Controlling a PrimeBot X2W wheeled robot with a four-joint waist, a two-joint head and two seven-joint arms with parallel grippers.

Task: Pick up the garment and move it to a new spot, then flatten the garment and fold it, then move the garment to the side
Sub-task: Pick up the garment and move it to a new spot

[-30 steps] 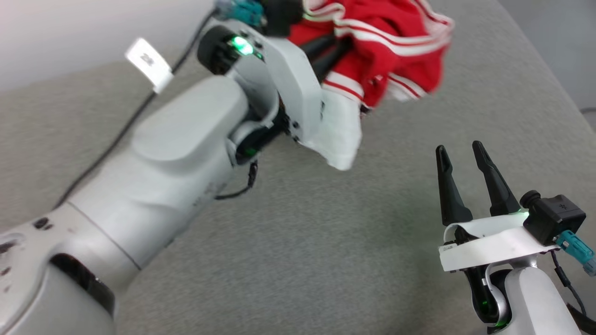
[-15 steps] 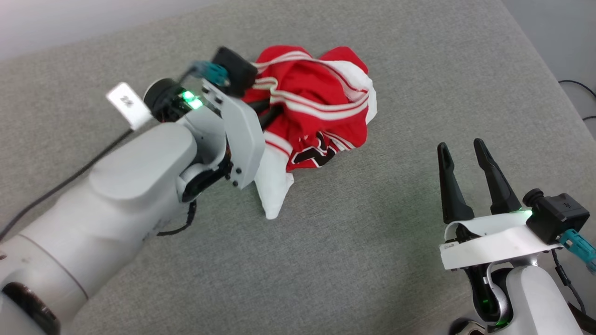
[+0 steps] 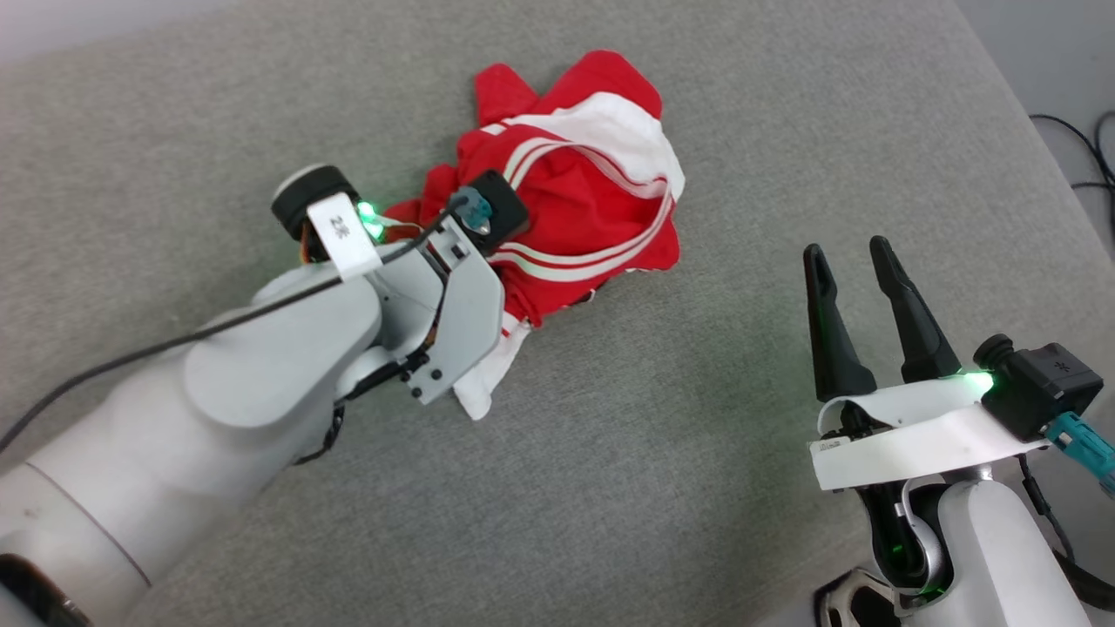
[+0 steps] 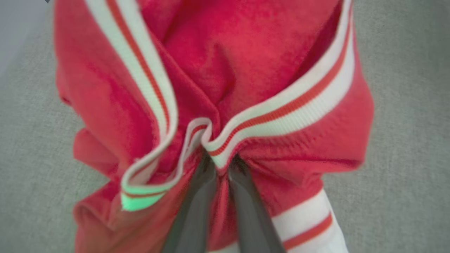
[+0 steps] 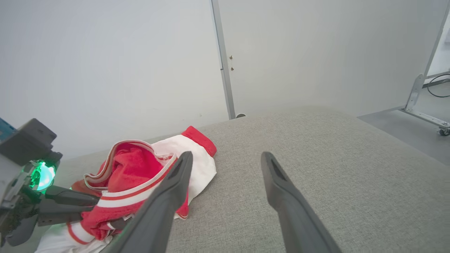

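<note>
Nearest, at the lower right of the head view, the right gripper [image 3: 845,248] hovers over bare grey cushion [image 3: 653,453], its jaws spread wide and empty, well apart from the garment [image 3: 601,209]. Further out, the left gripper [image 4: 221,160] has its jaws pinched nearly together on a bunch of red cloth and striped trim. The garment lies crumpled on the cushion, one white sleeve trailing under the left wrist. Beyond it stands a pale wall [image 5: 105,52].

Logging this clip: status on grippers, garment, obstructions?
Left gripper shut on garment. Garment bunched on grey surface. Right gripper open, apart from it. Nothing seen in the way.
</note>
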